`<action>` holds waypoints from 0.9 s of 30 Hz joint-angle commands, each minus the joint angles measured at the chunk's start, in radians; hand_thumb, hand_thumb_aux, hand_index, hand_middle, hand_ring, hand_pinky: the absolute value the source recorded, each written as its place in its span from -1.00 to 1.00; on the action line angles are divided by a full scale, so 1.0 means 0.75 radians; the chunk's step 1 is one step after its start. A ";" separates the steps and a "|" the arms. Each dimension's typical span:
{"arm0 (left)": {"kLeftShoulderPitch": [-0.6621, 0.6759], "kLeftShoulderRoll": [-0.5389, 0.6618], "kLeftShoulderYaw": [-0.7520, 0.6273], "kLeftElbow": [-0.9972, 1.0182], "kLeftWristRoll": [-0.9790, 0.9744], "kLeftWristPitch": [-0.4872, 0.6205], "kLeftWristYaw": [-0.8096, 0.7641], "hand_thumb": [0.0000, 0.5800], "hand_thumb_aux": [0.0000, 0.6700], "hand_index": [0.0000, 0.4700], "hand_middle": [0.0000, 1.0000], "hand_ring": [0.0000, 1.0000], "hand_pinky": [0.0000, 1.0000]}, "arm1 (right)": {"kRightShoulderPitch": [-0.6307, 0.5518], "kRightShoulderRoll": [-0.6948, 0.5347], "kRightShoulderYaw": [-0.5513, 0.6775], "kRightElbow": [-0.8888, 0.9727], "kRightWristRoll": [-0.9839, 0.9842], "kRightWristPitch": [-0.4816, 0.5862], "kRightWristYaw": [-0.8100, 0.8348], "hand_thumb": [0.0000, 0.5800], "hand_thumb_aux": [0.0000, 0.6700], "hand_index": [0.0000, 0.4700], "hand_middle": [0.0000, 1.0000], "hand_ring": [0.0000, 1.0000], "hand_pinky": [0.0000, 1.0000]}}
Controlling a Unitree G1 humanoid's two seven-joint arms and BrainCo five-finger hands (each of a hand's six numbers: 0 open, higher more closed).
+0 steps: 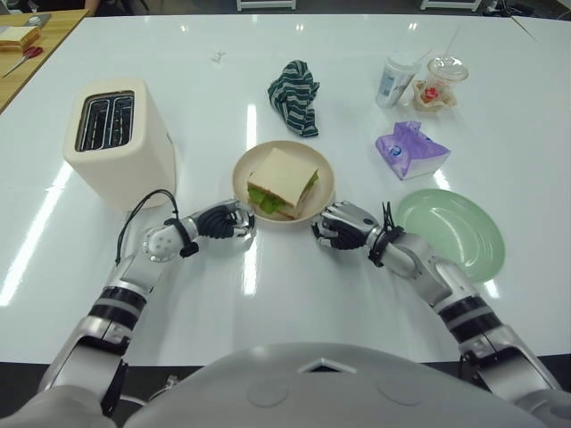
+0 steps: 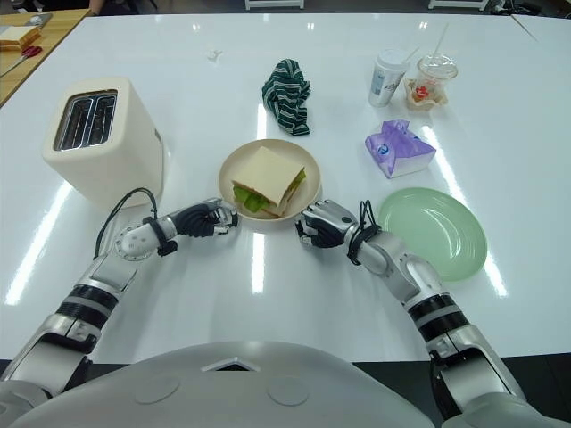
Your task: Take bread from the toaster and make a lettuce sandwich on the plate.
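Observation:
A sandwich of two bread slices with green lettuce between them lies on the beige plate in the middle of the table. The cream toaster stands to the left, both slots showing dark. My left hand is moving at the plate's front left rim, fingers curled and holding nothing. At the plate's front right rim my right hand is moving too, curled and empty.
An empty green plate sits to the right of my right hand. Behind it lie a purple tissue pack, a cup and a clear lidded container. A striped cloth is behind the beige plate.

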 commanded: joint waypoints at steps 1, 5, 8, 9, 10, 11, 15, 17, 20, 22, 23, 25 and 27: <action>-0.093 -0.072 -0.052 0.204 0.122 0.092 0.088 1.00 1.00 1.00 1.00 1.00 1.00 | -0.117 0.052 0.039 0.170 -0.102 0.131 -0.073 1.00 1.00 1.00 1.00 1.00 1.00; -0.214 -0.145 -0.058 0.318 0.162 0.091 0.197 1.00 1.00 1.00 1.00 1.00 1.00 | -0.226 0.102 0.048 0.255 -0.114 0.201 -0.155 1.00 1.00 1.00 1.00 1.00 1.00; -0.315 -0.188 -0.054 0.422 0.190 0.075 0.300 1.00 1.00 1.00 0.93 0.93 0.93 | -0.292 0.139 0.048 0.352 -0.082 0.204 -0.213 1.00 1.00 1.00 1.00 1.00 1.00; -0.336 -0.201 -0.046 0.432 0.184 0.069 0.320 1.00 1.00 1.00 0.90 0.90 0.90 | -0.308 0.146 0.044 0.378 -0.071 0.200 -0.233 1.00 1.00 1.00 1.00 1.00 1.00; -0.348 -0.208 -0.041 0.429 0.185 0.062 0.344 1.00 1.00 1.00 0.89 0.89 0.89 | -0.319 0.148 0.040 0.395 -0.065 0.196 -0.253 1.00 1.00 1.00 1.00 1.00 1.00; -0.356 -0.209 -0.035 0.413 0.194 0.055 0.384 1.00 1.00 1.00 0.83 0.83 0.83 | -0.329 0.147 0.032 0.403 -0.058 0.194 -0.275 1.00 1.00 1.00 1.00 1.00 1.00; -0.184 -0.167 0.053 -0.014 0.201 0.129 0.486 -1.00 -1.00 -1.00 -1.00 -1.00 -1.00 | -0.301 0.124 -0.025 0.290 0.017 0.175 -0.312 1.00 1.00 1.00 1.00 1.00 1.00; 0.003 -0.114 0.105 -0.367 0.159 0.179 0.426 -1.00 -1.00 -1.00 -1.00 -1.00 -1.00 | -0.222 0.077 -0.080 0.116 0.058 0.175 -0.286 1.00 0.98 0.98 0.71 0.71 0.71; 0.212 -0.051 0.211 -0.754 -0.006 0.229 0.319 -1.00 -1.00 -1.00 -1.00 -1.00 -1.00 | -0.028 -0.015 -0.201 -0.234 0.158 0.194 -0.182 -1.00 -1.00 -1.00 -1.00 -1.00 -1.00; 0.303 -0.044 0.324 -0.956 -0.198 0.219 0.297 -1.00 -1.00 -1.00 -1.00 -1.00 -1.00 | 0.125 -0.086 -0.300 -0.489 0.239 0.189 -0.097 -1.00 -1.00 -1.00 -1.00 -1.00 -1.00; 0.327 -0.056 0.396 -1.039 -0.286 0.196 0.318 -1.00 -1.00 -1.00 -1.00 -1.00 -1.00 | 0.193 -0.117 -0.355 -0.603 0.281 0.175 -0.065 -1.00 -1.00 -1.00 -1.00 -1.00 -1.00; 0.340 -0.104 0.512 -1.150 -0.435 0.119 0.378 -1.00 -1.00 -1.00 -1.00 -1.00 -1.00 | 0.272 -0.124 -0.457 -0.768 0.373 0.125 -0.073 -1.00 -1.00 -1.00 -1.00 -1.00 -1.00; 0.343 -0.187 0.594 -1.203 -0.557 0.040 0.450 -1.00 -1.00 -1.00 -1.00 -1.00 -1.00 | 0.287 -0.020 -0.557 -0.872 0.566 0.029 -0.185 -1.00 -1.00 -1.00 -1.00 -1.00 -1.00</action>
